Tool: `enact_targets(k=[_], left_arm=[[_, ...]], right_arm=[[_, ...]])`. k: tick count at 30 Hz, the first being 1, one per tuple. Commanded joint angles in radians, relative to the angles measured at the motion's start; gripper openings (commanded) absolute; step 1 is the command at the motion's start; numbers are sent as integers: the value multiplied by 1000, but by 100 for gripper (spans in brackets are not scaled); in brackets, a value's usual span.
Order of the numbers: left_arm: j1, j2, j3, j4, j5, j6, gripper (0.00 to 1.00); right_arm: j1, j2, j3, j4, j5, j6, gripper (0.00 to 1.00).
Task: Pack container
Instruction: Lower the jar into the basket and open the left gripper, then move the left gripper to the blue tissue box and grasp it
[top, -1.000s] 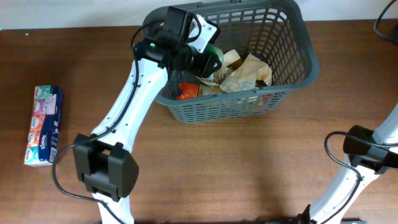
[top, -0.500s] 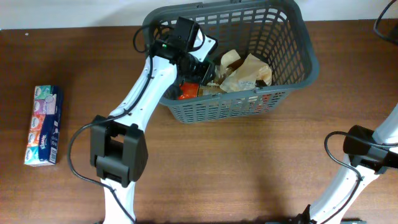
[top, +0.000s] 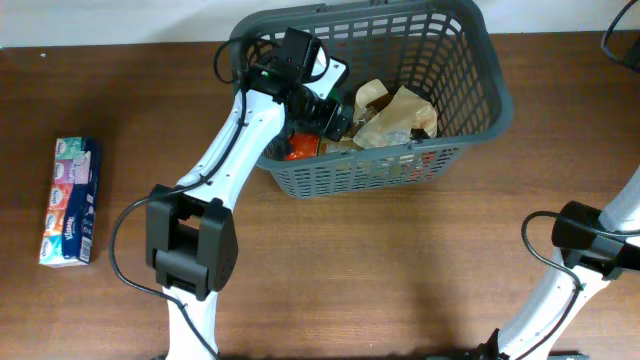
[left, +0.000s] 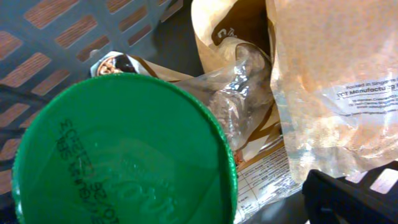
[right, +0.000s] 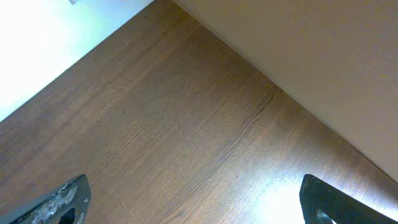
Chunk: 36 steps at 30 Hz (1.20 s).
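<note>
The dark grey container (top: 400, 172) stands at the back of the table, its lattice wall also showing in the left wrist view (left: 62, 37). It holds brown and clear food packets (top: 400, 115) and a red thing (top: 300, 148). My left gripper (top: 335, 115) is down inside the container's left part, open. A round green lid (left: 124, 155) fills the space between its jaws; the right finger (left: 348, 199) stands apart from the lid and the left finger is hidden. My right gripper (right: 193, 199) is open and empty above bare table.
A multicoloured tissue pack (top: 70, 200) lies near the table's left edge. The right arm (top: 590, 240) stands at the right edge, front of the container. A pale wall borders the table in the right wrist view (right: 311, 56).
My left gripper has moved lower and deeper into the container; the green-lidded thing barely shows from overhead now. The right arm has not moved.
</note>
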Motion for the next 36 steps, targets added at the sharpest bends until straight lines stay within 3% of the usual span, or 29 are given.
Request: enact_targets(k=[1,8,18,25,27,31,36], left_arm=[[1,9,21,3,55,0,99],[1,-5,108,-17,77,-1,99],[2,-73,421,-94,32,-56,99],[11,-120,613,-291,-476,-111,99],[25,-132,643,-346,-556,-147,99],[103,-173,668,-506,-648,-255,99],[267,-190,667,-703,-651,-363,99]], right_arm=[[-2,-11,14,-6,15,12,99],[-2,-11,14,-6,15,11,99],[-2,-11,14,-6,15,12,99],[-2,-11,14,-6,15,12,99],[-2,-11,14,-6,15,12,99],[-2,-11,14,-6,15,12,99],[-2,-11,14,-6,15,11,99]])
